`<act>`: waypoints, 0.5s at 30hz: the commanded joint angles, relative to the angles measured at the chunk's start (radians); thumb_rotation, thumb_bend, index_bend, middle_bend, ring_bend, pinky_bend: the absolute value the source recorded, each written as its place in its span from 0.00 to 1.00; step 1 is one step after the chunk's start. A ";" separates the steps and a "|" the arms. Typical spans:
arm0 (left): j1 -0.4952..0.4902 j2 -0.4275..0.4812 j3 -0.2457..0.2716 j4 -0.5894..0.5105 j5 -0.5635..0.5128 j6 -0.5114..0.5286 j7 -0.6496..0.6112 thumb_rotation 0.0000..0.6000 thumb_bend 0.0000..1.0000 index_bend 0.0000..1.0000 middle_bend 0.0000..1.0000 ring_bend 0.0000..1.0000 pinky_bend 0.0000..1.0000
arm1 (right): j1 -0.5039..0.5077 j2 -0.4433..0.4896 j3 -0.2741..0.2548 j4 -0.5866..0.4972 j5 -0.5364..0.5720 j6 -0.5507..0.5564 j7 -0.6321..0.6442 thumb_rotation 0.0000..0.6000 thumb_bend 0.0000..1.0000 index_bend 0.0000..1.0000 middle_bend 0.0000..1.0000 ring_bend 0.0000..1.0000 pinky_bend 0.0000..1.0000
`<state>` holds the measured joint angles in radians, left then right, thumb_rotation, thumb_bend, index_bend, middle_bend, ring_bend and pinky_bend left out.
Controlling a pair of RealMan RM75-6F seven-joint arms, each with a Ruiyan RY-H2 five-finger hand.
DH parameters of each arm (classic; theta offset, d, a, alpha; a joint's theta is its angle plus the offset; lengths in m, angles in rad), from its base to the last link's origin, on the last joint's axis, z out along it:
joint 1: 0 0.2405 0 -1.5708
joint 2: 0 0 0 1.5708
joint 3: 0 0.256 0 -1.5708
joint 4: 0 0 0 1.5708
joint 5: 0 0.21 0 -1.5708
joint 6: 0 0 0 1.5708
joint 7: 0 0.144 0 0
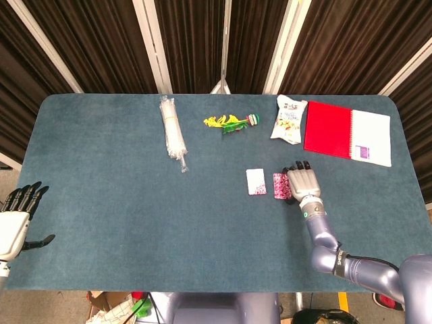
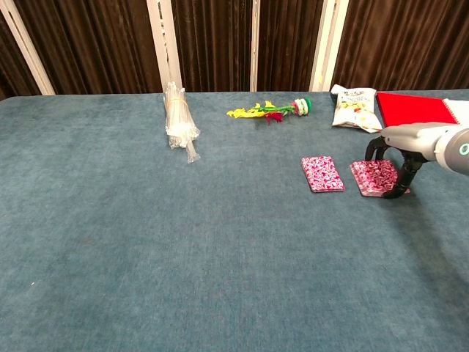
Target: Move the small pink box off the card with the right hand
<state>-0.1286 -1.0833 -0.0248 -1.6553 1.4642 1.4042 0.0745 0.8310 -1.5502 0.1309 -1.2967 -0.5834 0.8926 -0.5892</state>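
Note:
The small pink patterned box (image 2: pixel 372 176) lies flat on the blue table cloth, a short gap to the right of the pink patterned card (image 2: pixel 322 173). In the head view the card (image 1: pixel 256 181) looks pale and the box (image 1: pixel 280 185) sits beside it. My right hand (image 2: pixel 399 158) arches over the box's right half, its fingers behind the box and its thumb (image 2: pixel 401 192) at its right front edge. The fingers are apart and the box rests on the table. My left hand (image 1: pixel 15 219) hangs with spread fingers, holding nothing, off the table's left front corner.
A red notebook (image 1: pixel 345 132) and a snack bag (image 1: pixel 289 119) lie at the back right. A green and yellow toy (image 1: pixel 231 122) lies at the back centre, and a clear plastic bundle (image 1: pixel 173 133) lies to its left.

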 commanded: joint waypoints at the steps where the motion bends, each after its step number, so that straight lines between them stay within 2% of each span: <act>1: 0.000 -0.001 0.000 -0.001 0.001 0.001 -0.001 1.00 0.00 0.00 0.00 0.00 0.00 | -0.007 -0.004 0.001 0.000 -0.023 0.015 0.010 1.00 0.23 0.52 0.47 0.18 0.00; 6: 0.001 -0.002 0.001 0.000 0.005 0.005 -0.001 1.00 0.00 0.00 0.00 0.00 0.00 | -0.024 0.013 0.001 -0.028 -0.070 0.040 0.031 1.00 0.23 0.54 0.49 0.19 0.00; 15: 0.003 -0.005 0.001 0.003 0.014 0.015 -0.001 1.00 0.00 0.00 0.00 0.00 0.00 | -0.079 0.107 -0.013 -0.140 -0.130 0.102 0.059 1.00 0.23 0.54 0.49 0.19 0.00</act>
<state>-0.1254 -1.0877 -0.0237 -1.6529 1.4775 1.4184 0.0740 0.7660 -1.4598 0.1247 -1.4210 -0.7027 0.9817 -0.5380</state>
